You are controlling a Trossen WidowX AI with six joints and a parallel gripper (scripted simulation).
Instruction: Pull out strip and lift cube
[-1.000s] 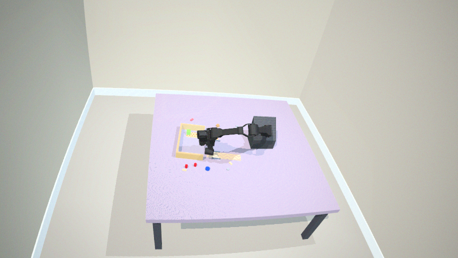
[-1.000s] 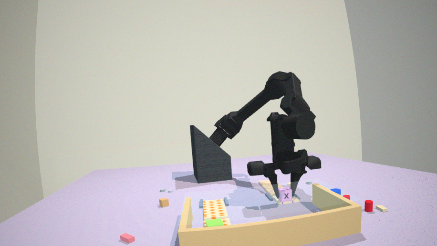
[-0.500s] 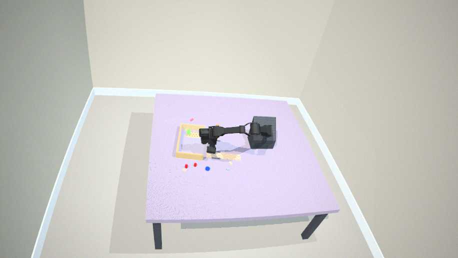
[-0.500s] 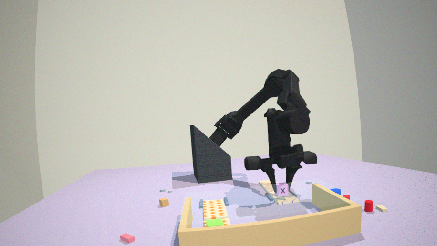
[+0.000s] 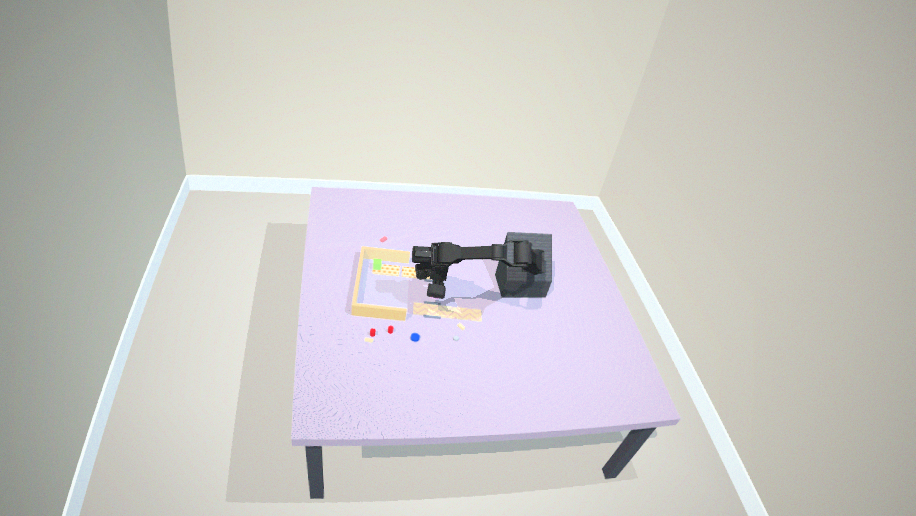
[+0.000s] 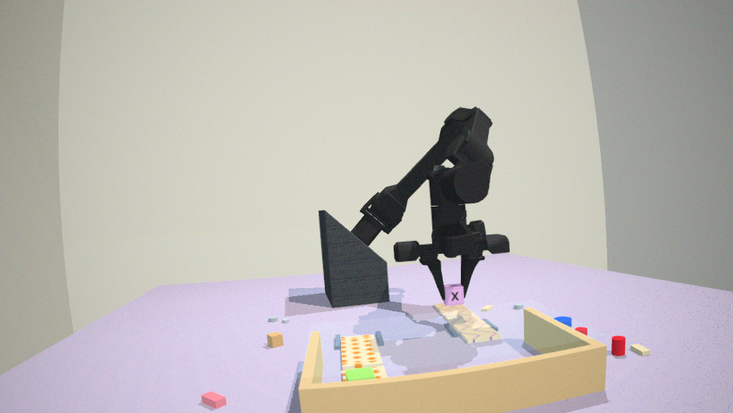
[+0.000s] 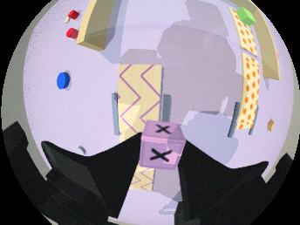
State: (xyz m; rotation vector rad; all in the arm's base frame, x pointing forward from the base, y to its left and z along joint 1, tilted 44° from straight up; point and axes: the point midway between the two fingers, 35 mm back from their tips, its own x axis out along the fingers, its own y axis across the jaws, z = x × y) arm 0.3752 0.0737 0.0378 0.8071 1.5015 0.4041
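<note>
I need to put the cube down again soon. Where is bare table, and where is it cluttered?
Bare: inside the fence, between dotted strip and zigzag strip. Crowded: outside the fence by the red and blue cylinders. The tool holds the cube.

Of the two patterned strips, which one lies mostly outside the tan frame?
The zigzag strip, below the X-marked cube in the gripper. The orange-dotted strip carries a green block inside.
</note>
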